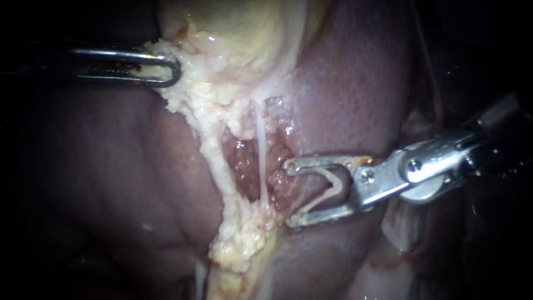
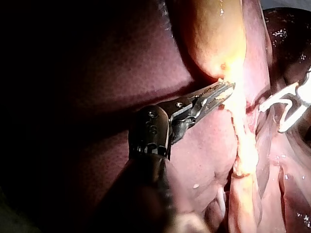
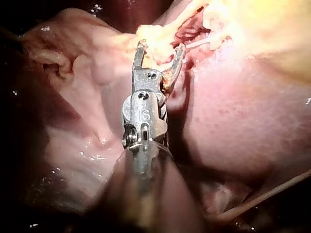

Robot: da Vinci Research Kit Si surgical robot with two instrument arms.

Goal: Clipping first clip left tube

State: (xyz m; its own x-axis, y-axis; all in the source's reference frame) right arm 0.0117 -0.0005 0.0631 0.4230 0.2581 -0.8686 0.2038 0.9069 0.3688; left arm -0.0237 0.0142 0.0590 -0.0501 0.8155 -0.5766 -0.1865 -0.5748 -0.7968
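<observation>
My left instrument [image 1: 173,69] comes in from the left, its jaws shut on the pale fatty tissue [image 1: 194,89] under the gallbladder [image 1: 250,33]; the left wrist view shows the same hold [image 2: 224,90]. Two strands run down from there: a thick yellowish left tube [image 1: 214,161] and a thin white right tube [image 1: 261,155]. My right instrument [image 1: 287,193] stands just right of the thin tube. Its jaws are wide apart, with a pale V-shaped clip [image 1: 336,186] seated between them. Neither tube lies between those jaws. The right wrist view shows them [image 3: 159,51] up against the raw red tissue.
Dark red liver [image 1: 355,83] surrounds the dissected pocket [image 1: 244,161] between the two strands. A clump of yellow fat [image 1: 239,244] sits at the strands' lower end. A thin pale strand [image 3: 272,191] crosses behind my right instrument's shaft.
</observation>
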